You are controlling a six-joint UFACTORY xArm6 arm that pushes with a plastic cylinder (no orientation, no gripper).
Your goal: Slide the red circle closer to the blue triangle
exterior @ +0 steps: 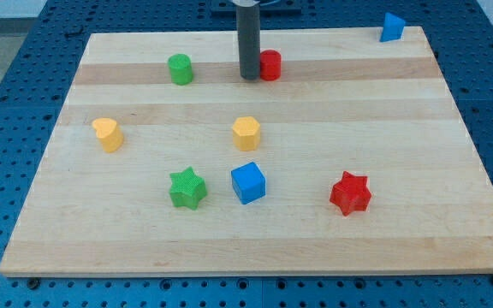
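The red circle (270, 65) stands near the view's top, just right of centre. My tip (249, 76) is at the lower end of the dark rod, touching or nearly touching the red circle's left side. The blue triangle (392, 27) sits at the board's top right corner, well to the right of and slightly above the red circle.
A green circle (180, 69) lies left of my tip. A yellow heart (108, 134) is at the left, a yellow hexagon (246, 133) at the middle. A green star (187, 188), a blue cube (248, 182) and a red star (350, 192) lie lower down. The wooden board (418, 239) rests on a blue perforated table.
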